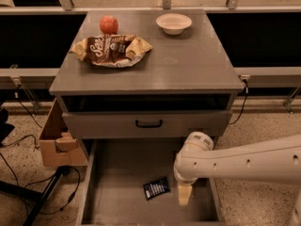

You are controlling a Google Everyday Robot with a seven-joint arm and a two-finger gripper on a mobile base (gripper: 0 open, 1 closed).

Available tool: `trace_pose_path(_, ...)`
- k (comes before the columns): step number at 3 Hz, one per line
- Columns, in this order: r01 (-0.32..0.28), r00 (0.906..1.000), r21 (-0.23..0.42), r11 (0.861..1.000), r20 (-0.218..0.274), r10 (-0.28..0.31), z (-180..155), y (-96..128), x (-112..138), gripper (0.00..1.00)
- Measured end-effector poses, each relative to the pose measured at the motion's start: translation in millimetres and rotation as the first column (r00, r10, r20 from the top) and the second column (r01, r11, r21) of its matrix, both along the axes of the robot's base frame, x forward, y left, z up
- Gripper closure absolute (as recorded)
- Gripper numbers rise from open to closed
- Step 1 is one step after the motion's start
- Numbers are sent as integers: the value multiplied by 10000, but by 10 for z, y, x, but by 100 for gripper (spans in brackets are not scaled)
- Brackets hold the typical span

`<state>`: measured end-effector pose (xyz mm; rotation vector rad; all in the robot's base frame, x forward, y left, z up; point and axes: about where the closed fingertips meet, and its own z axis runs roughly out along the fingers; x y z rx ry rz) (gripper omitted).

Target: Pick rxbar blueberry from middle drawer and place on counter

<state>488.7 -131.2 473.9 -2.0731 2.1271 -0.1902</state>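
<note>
The gripper (184, 195) is held low inside the open drawer (122, 182), just to the right of the bar (156, 188). The bar lies flat and skewed on the drawer floor, apart from the walls. Whether the gripper is spread or closed cannot be told.

A miss would most likely be caused by the bar's thinness. A flat, slick, dark wrapper lying flush on a smooth bare floor may be pushed aside rather than caught. On lifting, the arm's bulky rounded wrist could be knocked against the shallower drawer front (148, 123) above.

On the matte grey surface (188, 65), a crinkled snack bag (113, 50), a round apple (108, 24) and a shallow pale bowl (173, 22) are set toward the back.
</note>
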Motion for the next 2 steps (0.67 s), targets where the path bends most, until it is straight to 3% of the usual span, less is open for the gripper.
trace_pose_path(2,-682,9927,978,9929,-923,773,-812,383,-55,0)
